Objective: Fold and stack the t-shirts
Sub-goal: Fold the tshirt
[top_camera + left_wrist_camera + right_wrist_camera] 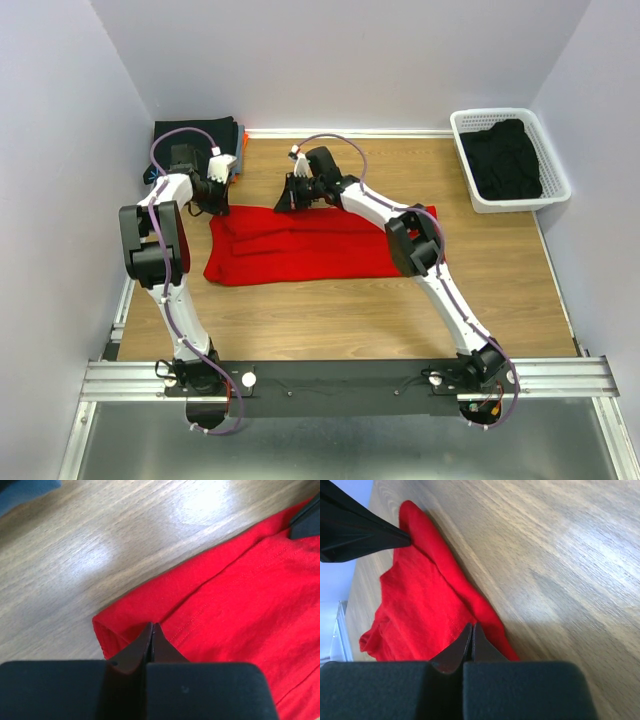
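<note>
A bright red t-shirt [310, 245] lies folded into a long band across the middle of the wooden table. My left gripper [219, 203] is at its far left corner, jaws shut on the cloth [225, 595]. My right gripper [290, 200] is a short way to the right on the same far edge, jaws shut on the cloth [420, 610]. A cloth edge runs straight from one gripper to the other. The left gripper's fingers [360, 535] show in the right wrist view, touching the shirt's corner. Folded black t-shirts [198, 135] sit at the far left corner. More black t-shirts [505, 160] lie crumpled in the basket.
A white lattice basket [560, 175] stands at the far right by the wall. Walls close the table on the left, back and right. Bare wood [330, 320] shows between the red shirt and the arm bases.
</note>
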Controlling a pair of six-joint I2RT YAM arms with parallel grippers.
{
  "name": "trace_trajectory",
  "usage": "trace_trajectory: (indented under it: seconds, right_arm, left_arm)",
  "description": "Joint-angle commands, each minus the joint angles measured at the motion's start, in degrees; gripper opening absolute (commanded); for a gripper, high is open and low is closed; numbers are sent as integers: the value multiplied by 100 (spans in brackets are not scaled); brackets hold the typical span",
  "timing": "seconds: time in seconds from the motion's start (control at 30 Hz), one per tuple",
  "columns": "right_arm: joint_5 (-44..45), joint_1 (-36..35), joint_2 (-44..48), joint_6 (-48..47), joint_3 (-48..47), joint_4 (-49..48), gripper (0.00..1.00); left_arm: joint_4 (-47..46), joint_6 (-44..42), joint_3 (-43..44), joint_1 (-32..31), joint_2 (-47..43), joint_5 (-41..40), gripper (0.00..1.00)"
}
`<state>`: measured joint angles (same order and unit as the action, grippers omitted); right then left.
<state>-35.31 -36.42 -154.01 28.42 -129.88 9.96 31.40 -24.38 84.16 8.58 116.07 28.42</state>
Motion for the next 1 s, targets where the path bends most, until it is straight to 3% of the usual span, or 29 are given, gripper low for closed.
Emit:
trace_trajectory:
  seconds: [0.0, 0.5, 0.97]
  right_arm:
    - [-134, -75, 486, -100, 77, 42, 1]
    - [-222, -75, 978, -232, 578, 42, 1]
    - [-600, -84, 1813, -267, 1817, 42, 0]
  left_arm:
    - [112, -84, 118, -5, -322, 260, 0]
    - [437, -585, -356, -5, -1060, 392, 0]
    - [1175, -1507, -1191, -5, -1868, 1024, 0]
